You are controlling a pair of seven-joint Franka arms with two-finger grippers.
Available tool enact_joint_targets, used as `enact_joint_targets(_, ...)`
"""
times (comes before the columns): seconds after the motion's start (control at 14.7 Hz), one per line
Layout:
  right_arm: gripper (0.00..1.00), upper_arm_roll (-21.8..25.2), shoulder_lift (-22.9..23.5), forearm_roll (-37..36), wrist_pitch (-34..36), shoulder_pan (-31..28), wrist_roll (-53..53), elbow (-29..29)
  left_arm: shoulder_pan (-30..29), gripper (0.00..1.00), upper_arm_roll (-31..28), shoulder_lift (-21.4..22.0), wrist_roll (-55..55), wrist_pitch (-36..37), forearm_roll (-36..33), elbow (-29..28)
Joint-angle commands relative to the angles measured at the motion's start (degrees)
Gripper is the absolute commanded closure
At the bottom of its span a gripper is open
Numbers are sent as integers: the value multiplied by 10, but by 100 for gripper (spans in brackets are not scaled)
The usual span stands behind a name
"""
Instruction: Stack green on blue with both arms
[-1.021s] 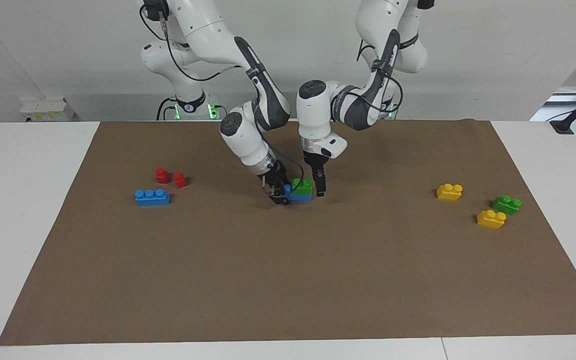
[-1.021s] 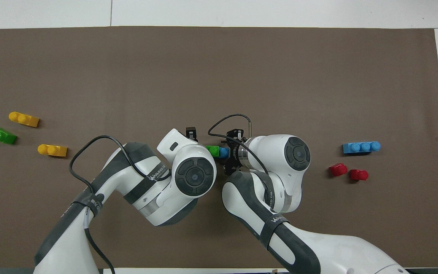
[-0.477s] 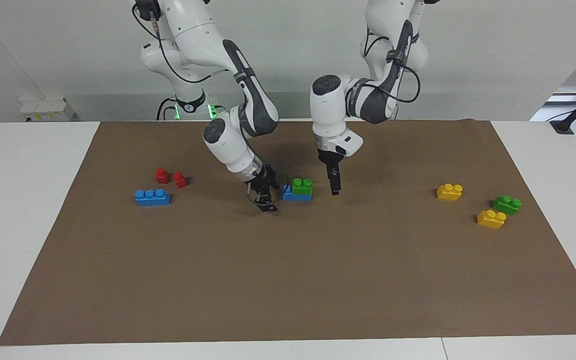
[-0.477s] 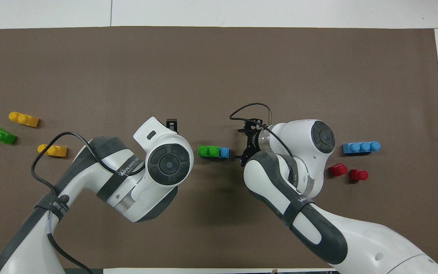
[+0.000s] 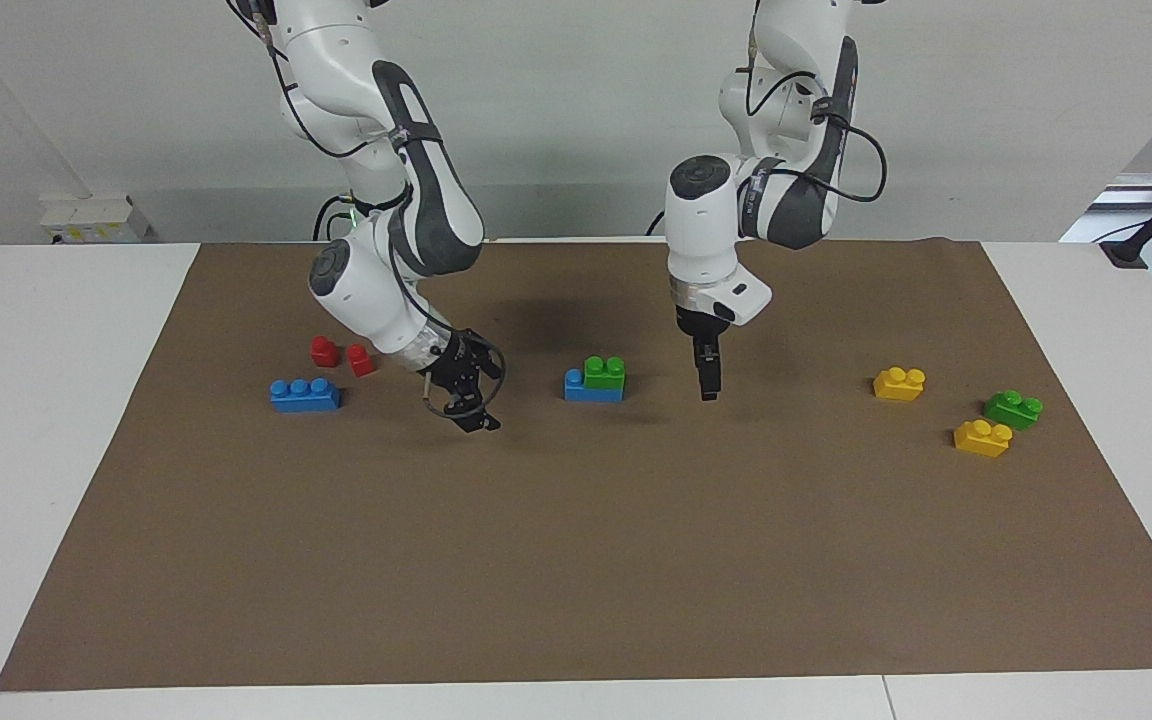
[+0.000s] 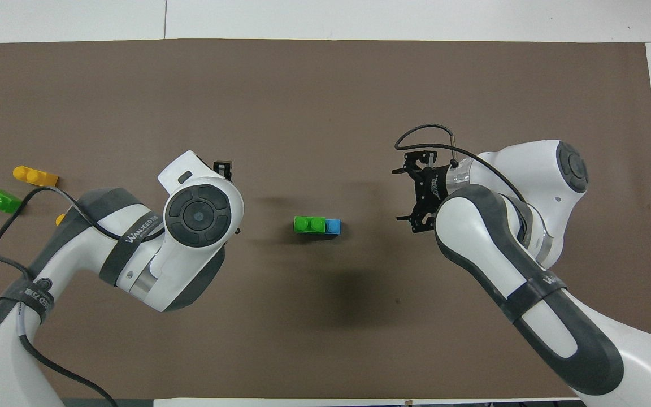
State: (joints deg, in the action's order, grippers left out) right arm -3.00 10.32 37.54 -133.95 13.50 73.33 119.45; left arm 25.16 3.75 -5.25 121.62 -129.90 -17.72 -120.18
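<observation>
The green brick sits stacked on the blue brick mid-mat, covering two of its studs, with one blue stud bare toward the right arm's end. The left gripper hangs over the mat just beside the stack toward the left arm's end, holding nothing; from the facing view the fingers overlap, so I cannot tell their gap. From overhead the left arm's wrist hides most of that gripper and part of a yellow brick. The right gripper is tilted over the mat between the stack and the second blue brick, fingers spread, empty. That brick and the red bricks are hidden overhead under the right arm.
</observation>
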Motion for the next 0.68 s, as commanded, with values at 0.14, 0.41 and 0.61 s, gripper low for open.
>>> enact_joint_targets(0.14, 0, -4, -36, -136, 134, -54, -116, -58, -53, 0, 5, 19, -128, 42, 61, 20)
enact_joint_targets(0.41, 0, -4, -44, -212, 246, -94, -262, -127, -91, 0, 5, 20, -224, 82, 91, 49)
enact_joint_targets(0.61, 0, -3, -51, -254, 317, -125, -380, -180, -121, 0, 4, 20, -300, 118, 102, 76)
